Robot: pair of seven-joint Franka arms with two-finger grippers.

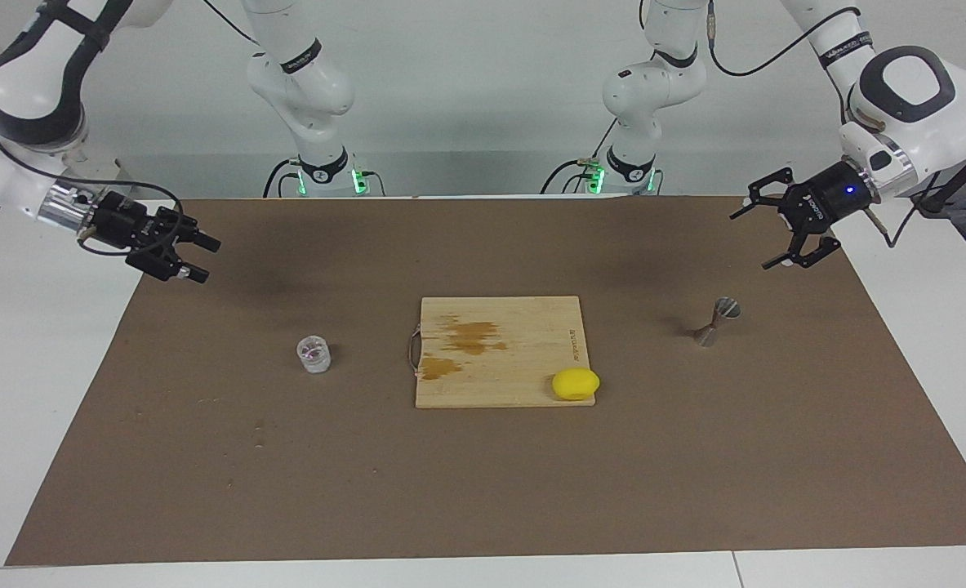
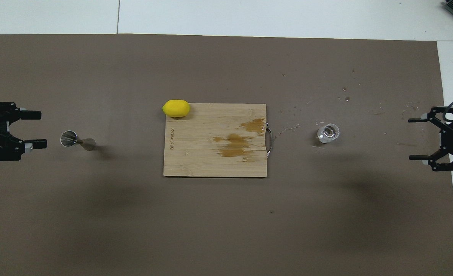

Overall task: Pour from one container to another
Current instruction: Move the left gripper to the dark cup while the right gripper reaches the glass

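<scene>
Two robot arms hung over a brown mat (image 1: 483, 490) on a white table (image 1: 33, 392), nothing yet in hand. The right claw (image 1: 191, 254), fingers spread and empty, hovered above the mat's edge, with the glass (image 1: 313, 354) standing well apart from it, toward the table's middle. The left claw (image 1: 786, 238), also spread wide, hung over the mat near the metal jigger (image 1: 715, 322), which stood just below and inward of it. The thick-walled glass looked rigid, smooth and likely slippery, best squeezed across its sides at mid-height; the light jigger seemed tippy, safest pinched at its narrow waist. Between them lay a stained wooden board (image 1: 499, 351) with a lemon (image 1: 576, 383) on its corner. Droplets dotted the mat near the glass; a plain pale wall stood past the arms' bases.
</scene>
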